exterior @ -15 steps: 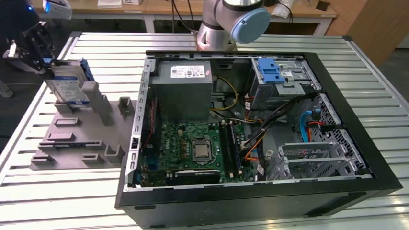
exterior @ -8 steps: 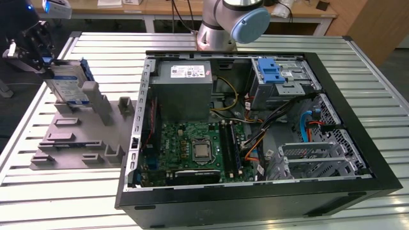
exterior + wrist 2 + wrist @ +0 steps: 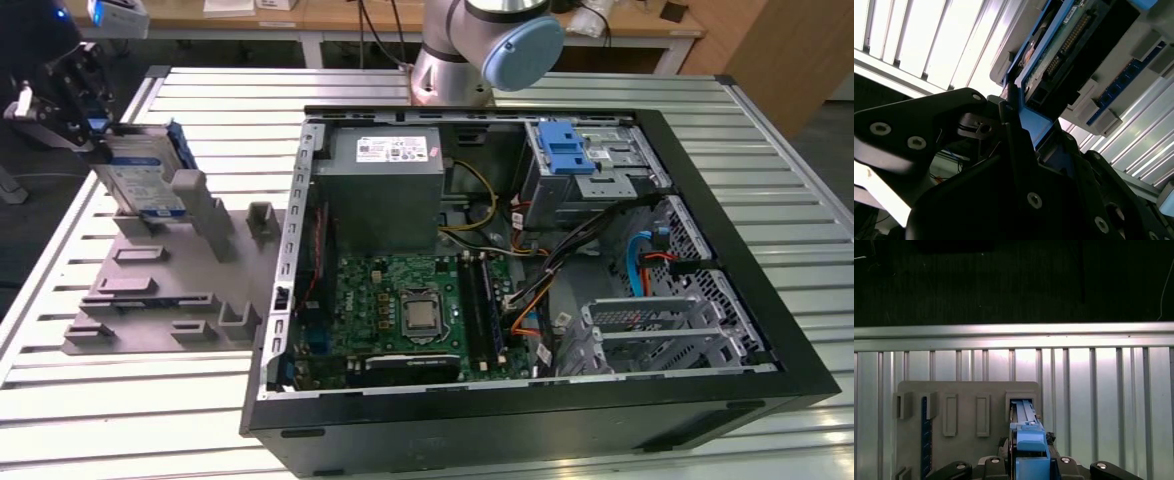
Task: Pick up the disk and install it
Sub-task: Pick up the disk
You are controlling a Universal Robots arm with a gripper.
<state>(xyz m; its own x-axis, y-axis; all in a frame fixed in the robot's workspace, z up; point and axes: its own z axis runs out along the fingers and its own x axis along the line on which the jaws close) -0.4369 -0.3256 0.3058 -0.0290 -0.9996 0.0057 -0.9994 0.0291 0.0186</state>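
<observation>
Gripper (image 3: 1031, 464) clamped on the blue-framed disk (image 3: 142, 172), which stands upright in a slot of the grey holder plate (image 3: 187, 272) on the slatted metal table (image 3: 80, 400). The open computer case (image 3: 534, 420) lies just beside the plate, at the exterior view's right.

An open black computer case (image 3: 534, 420) lies centre-right on the slatted metal desk (image 3: 134, 420), green motherboard (image 3: 387, 300) inside; a grey holder plate (image 3: 147, 290) sits at the left.
</observation>
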